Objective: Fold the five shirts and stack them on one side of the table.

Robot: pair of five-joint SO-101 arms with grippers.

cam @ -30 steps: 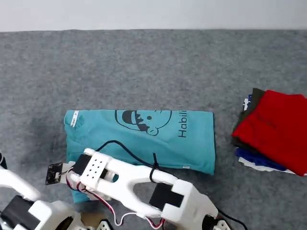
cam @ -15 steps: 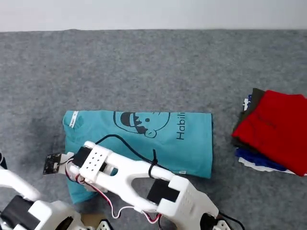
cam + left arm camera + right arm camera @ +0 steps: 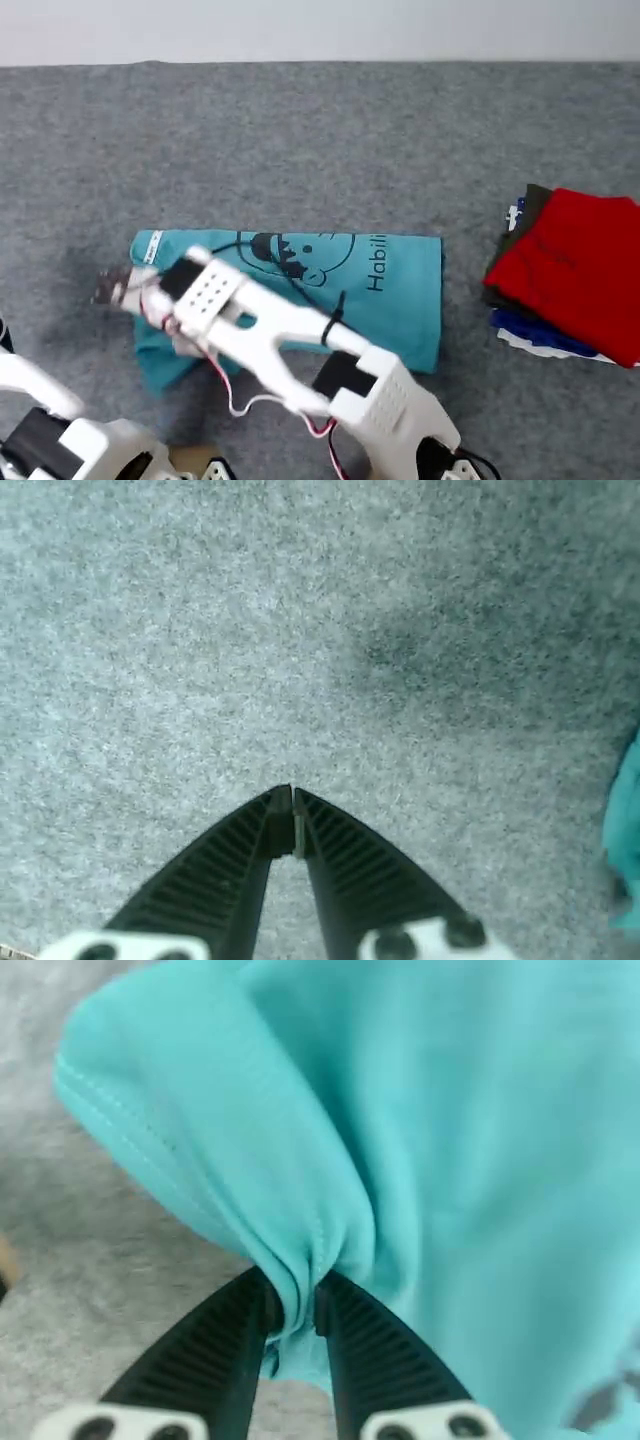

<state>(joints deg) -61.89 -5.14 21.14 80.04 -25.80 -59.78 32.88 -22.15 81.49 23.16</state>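
Right claw (image 3: 295, 1305): clamped narrow on a bunched fold of the teal shirt (image 3: 450, 1160), cloth pinched between the two jaws. We read the grip as solid, several layers gathered in it.

Left claw (image 3: 292, 820): jaws together at the tips, holding nothing, over bare grey counter (image 3: 200, 630). A sliver of teal shows at the edge of its wrist view, so it sits just beside the shirt, off the cloth.

In the high view the teal shirt (image 3: 390, 290) lies flat on the counter as a long band. The pinched part is at the end away from the stack (image 3: 575, 270), and that end looks rumpled and raised. The other end lies flat with the print facing up.

Key relation: the shirt's long axis runs from the pinched end straight toward the stack, which sits well apart beyond the shirt's far end. From the right claw, the rest of the shirt lies along that axis. Our guess is that the next fold carries the held cloth toward the long edge farthest from us.

The stack has a red shirt on top with what look like three more under it, so teal would be the fifth. The left claw is near the held end, not the stack end.
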